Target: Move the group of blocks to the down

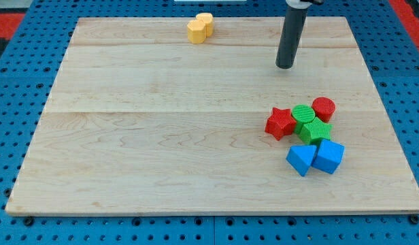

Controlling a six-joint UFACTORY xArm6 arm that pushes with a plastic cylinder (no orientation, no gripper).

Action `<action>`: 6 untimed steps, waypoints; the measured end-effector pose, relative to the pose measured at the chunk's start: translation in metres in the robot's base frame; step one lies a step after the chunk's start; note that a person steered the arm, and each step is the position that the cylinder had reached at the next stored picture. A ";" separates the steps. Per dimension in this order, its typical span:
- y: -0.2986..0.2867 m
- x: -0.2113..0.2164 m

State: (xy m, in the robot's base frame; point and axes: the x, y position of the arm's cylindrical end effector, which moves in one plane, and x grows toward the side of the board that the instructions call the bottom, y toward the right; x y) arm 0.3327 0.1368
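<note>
Camera view: my tip [285, 66] (a bare rod, no pincer) stands apart above the block cluster [307, 137].

Dark rod enters from the view's top edge, right of centre, and hangs near-vertical with a slight lean. Upper end wider, cut off by the frame. My tip [285, 66] sits low in the upper right of the frame, clear of contact.
</note>
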 end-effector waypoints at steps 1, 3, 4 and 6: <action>0.000 0.000; 0.059 0.047; 0.061 0.089; 0.084 0.146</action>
